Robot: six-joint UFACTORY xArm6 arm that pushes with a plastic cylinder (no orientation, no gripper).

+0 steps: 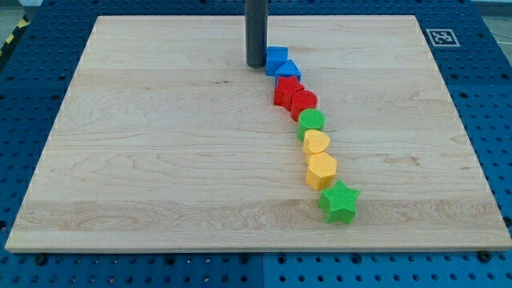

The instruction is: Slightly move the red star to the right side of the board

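Note:
The red star (286,92) lies on the wooden board (160,160) in the upper middle, in a chain of blocks. My tip (256,64) stands up and to the left of it, just left of a blue cube (276,58). A blue triangular block (289,70) sits between the cube and the red star, touching the star's top. A red round block (304,102) touches the star's lower right.
Below the red blocks the chain runs down: a green round block (312,122), a yellow heart (317,142), a yellow hexagon (322,170) and a green star (339,201). A printed marker (442,37) sits at the board's top right corner.

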